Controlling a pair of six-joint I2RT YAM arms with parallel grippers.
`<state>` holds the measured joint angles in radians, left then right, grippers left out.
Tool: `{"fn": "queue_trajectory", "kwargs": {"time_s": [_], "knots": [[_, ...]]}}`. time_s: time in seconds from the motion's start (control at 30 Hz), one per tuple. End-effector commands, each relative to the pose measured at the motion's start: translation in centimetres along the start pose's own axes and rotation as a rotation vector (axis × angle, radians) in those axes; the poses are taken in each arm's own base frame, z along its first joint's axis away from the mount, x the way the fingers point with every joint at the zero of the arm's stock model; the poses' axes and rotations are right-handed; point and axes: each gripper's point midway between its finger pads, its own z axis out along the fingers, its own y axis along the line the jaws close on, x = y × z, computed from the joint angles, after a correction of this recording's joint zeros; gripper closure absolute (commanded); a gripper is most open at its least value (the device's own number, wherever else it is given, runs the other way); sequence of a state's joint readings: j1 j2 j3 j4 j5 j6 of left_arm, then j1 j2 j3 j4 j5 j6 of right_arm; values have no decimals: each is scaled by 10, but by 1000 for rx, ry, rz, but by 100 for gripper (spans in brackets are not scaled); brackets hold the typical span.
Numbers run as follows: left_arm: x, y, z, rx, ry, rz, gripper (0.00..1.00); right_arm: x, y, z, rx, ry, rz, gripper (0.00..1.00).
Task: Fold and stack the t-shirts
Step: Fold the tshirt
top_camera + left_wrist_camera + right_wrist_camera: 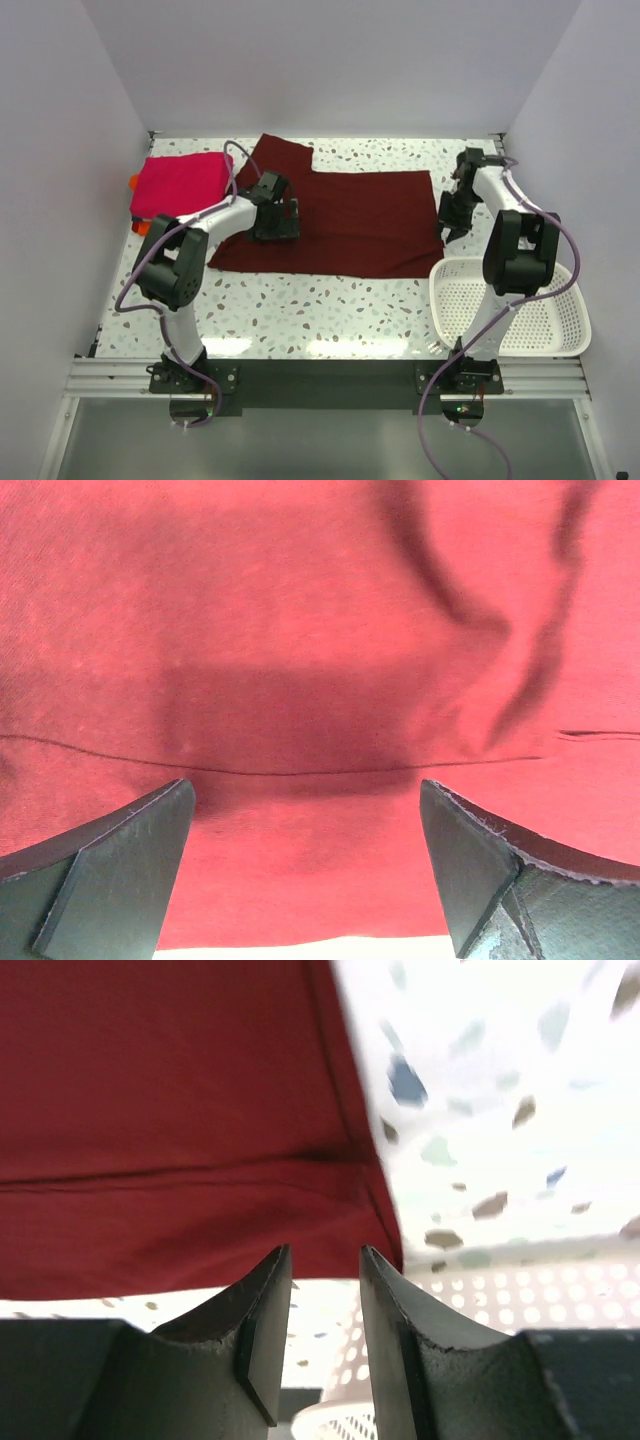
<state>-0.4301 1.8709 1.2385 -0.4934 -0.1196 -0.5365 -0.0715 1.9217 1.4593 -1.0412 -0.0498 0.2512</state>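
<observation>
1. As the top view shows, the maroon shirt (360, 215) lies spread flat across the middle of the counter (320, 310), with one part jutting toward the upper centre of the frame.
2. Left end effector (277, 222): it is over the left portion of the maroon shirt. In the left wrist view it (305, 790) stands wide open with only cloth (300, 630) between the fingers and nothing gripped. A thin dark seam line crosses the cloth just above the fingertips, and creases run through the upper right of that frame.
3. Right end effector (450, 215): it is at the right edge of the maroon shirt, right of centre in the top view. In the right wrist view it (325, 1255) shows a narrow gap between the fingers. The gap holds nothing, and counter shows through it. It is partly open and grips nothing.
4. In the right wrist view the shirt (170, 1110) fills the upper left of the frame. Its hemmed corner ends just above the fingertips. Whether a finger touches the cloth cannot be told. Speckled counter (500, 1080) fills the upper right.
5. Pink shirt (180, 183): it is folded into a rectangle at the upper left of the counter, just beside the maroon shirt's left side.
6. Orange shirt (134, 182): only slivers show at the left edge of the pink shirt, apparently underneath it.
7. Basket (520, 310): white and slotted, it sits at the lower right of the counter, just below the right end effector. Its rim (480, 1290) shows at the lower right of the right wrist view.
</observation>
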Motion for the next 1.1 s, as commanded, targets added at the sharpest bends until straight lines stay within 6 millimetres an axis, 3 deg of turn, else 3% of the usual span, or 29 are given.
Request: {"fn": "queue_trajectory", "kwargs": {"time_s": [0.0, 0.13, 0.4, 0.57, 0.73, 1.07], "knots": [[-33, -28, -34, 71, -108, 71, 0, -33, 19, -41, -103, -145, -60, 62], [-41, -53, -44, 121, -132, 111, 0, -54, 34, -34, -164, -151, -112, 62], [-24, -93, -51, 244, -111, 167, 0, -55, 42, 2, -223, -98, -175, 64], [-10, -112, -51, 303, -81, 211, 0, -56, 48, 12, -260, -86, -204, 65], [3, -117, -49, 326, -48, 215, 0, -51, 37, 22, -210, -69, -211, 65], [7, -115, -48, 329, -41, 218, 0, -48, 25, 31, -147, -81, -219, 65]]}}
